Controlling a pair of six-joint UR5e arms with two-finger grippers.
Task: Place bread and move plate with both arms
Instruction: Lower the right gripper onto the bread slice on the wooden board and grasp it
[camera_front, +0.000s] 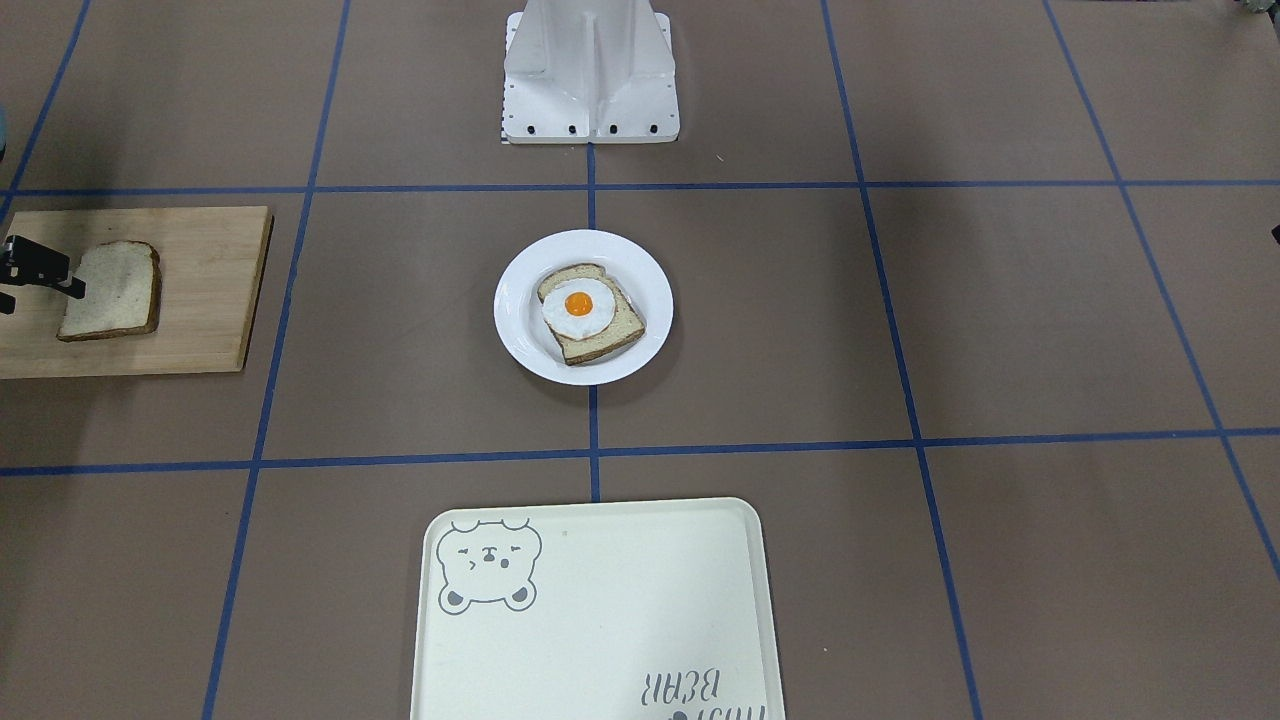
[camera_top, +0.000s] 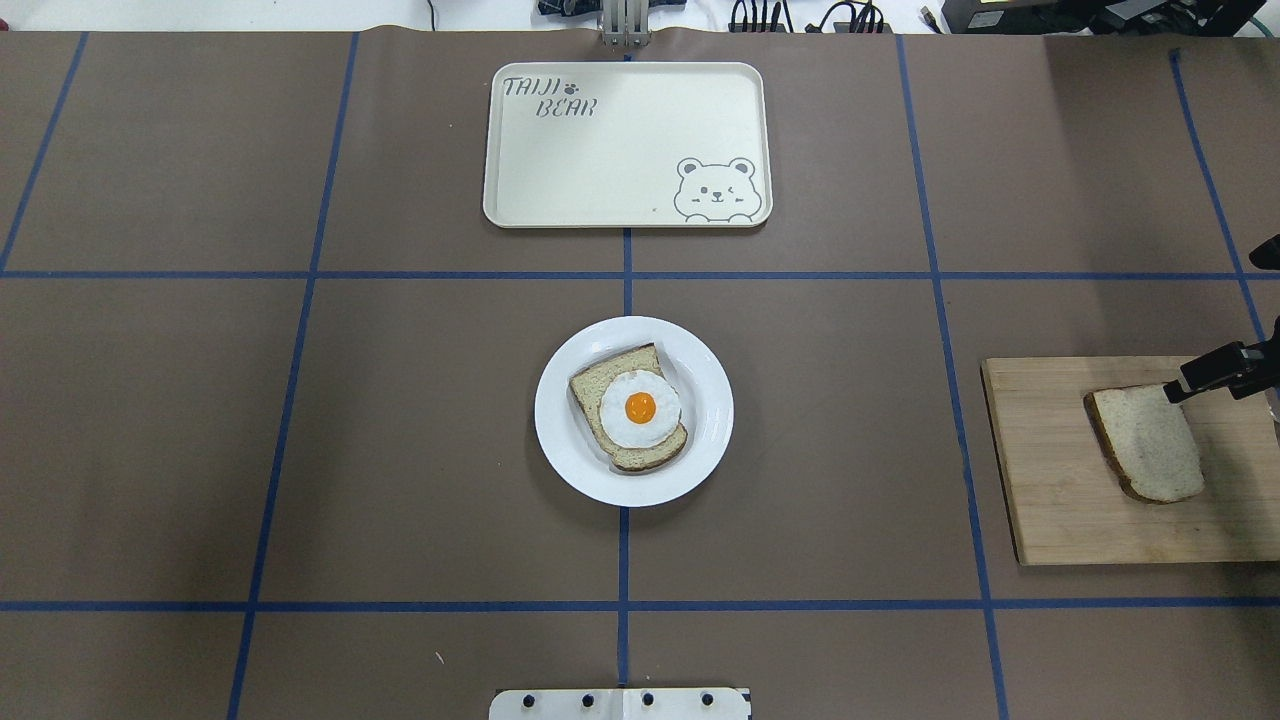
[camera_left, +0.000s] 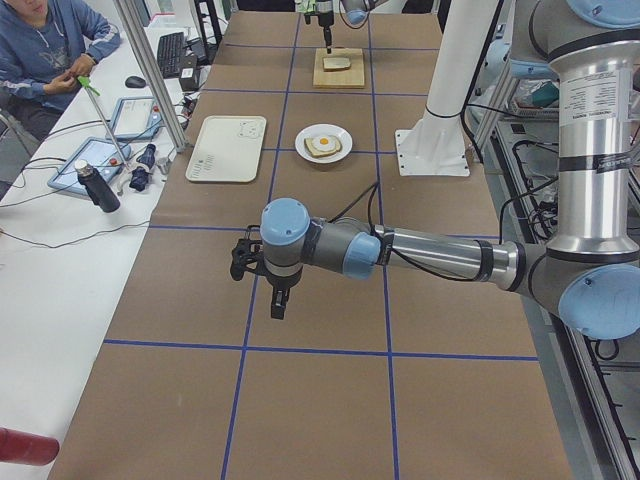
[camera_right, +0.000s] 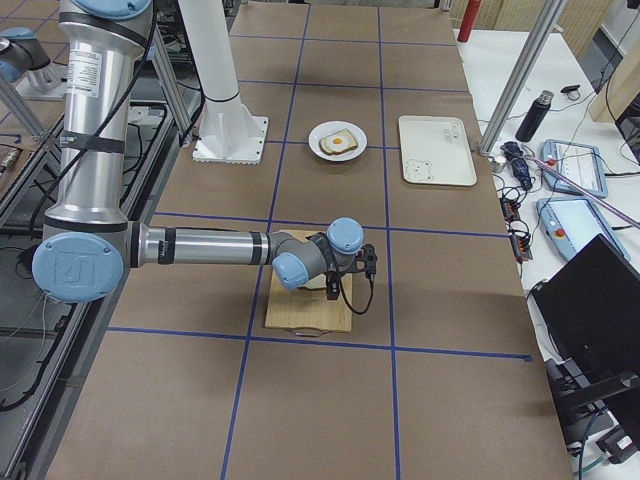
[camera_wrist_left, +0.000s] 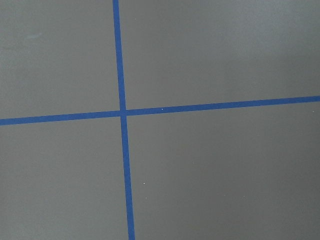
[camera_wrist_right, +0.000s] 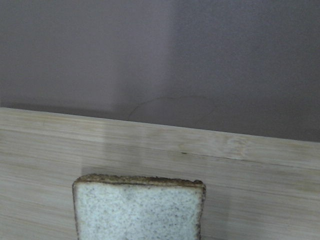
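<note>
Bread (camera_top: 1147, 443) lies on the cutting board (camera_top: 1050, 500), right gripper (camera_top: 1185, 385) at its edge.

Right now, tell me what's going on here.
The right pincer is at the edge of the plain bread on the board; it is open, not gripping. The plate with egg toast sits mid-table, the tray beyond it. The left pincer hangs over bare table, well away from these.

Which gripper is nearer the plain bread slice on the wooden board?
Right. The right gripper is at the edge of the bread over the wooden board; the left gripper hangs over bare table far off, beyond the plate.
</note>
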